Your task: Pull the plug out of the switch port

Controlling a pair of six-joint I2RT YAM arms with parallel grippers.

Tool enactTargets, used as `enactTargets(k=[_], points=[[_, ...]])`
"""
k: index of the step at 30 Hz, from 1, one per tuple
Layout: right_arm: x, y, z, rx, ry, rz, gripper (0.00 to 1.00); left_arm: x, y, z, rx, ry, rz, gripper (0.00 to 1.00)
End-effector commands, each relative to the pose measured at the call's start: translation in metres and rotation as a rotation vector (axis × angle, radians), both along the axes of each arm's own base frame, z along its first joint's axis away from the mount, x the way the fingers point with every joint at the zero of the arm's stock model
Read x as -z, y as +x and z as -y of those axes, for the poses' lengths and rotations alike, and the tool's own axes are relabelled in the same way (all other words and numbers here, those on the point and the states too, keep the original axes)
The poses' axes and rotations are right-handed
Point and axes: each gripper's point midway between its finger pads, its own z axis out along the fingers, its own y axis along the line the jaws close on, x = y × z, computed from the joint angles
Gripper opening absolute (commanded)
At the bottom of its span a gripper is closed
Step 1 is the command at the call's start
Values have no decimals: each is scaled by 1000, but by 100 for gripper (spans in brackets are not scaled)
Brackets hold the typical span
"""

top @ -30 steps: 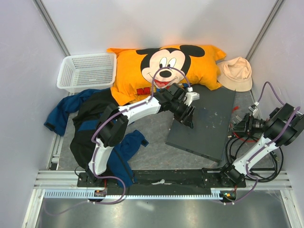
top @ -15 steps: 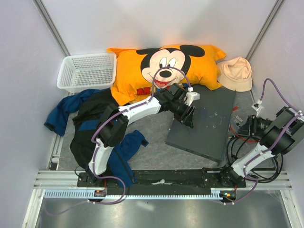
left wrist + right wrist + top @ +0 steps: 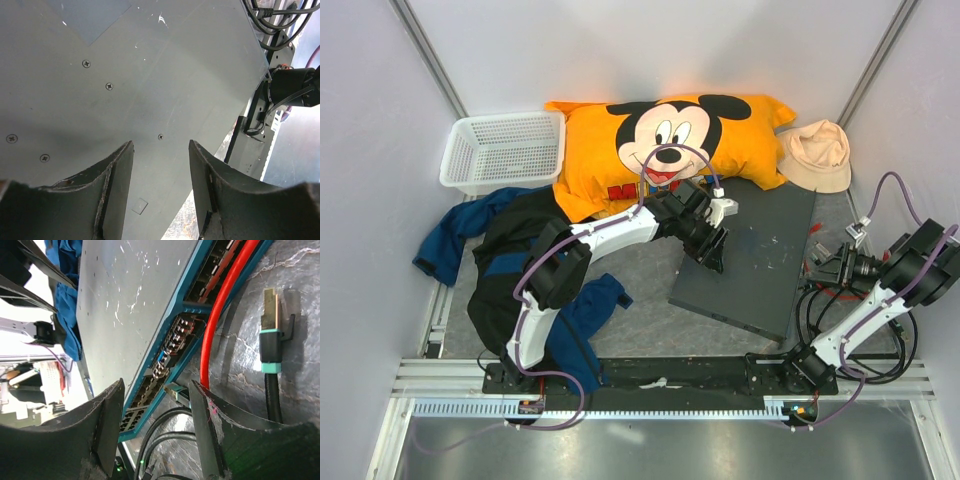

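Two arms flank the switch, lying near-to-far on the desk; the right tool faces its port edge, the left tool the opposite side. Left wrist: the tool hangs released above the switch's top. Right wrist: the released tool brackets a teal-booted plug at the port row, just ahead.

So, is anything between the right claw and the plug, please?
Nothing visible does: the right claw is open and the plug shows in its gap at the switch ports. A red cable runs close beside it.
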Motion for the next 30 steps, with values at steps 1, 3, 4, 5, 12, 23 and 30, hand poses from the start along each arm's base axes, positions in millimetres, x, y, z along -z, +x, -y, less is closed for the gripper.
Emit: enactTargets(k=[1,3,4,5,12,23,30], points=[[-3,7,-3,8,46,-2,63,-16,3,3,24,-33,60,56],[-2,8,-6,-9,42,-6,62,-16,4,4,22,-33,62,56],[0,7,-8,-25,36,-2,62,-15,4,5,23,-33,59,56],[1,5,-12,-43,39,-8,63,-15,5,6,23,-34,60,56],[16,9,-13,-39,65,-80,57,-12,5,6,25,-26,54,56],[38,11,-1,49,87,-196,38,-7,5,5,22,-16,49,57],[48,12,-1,50,68,-235,29,-5,6,7,23,-15,47,57]])
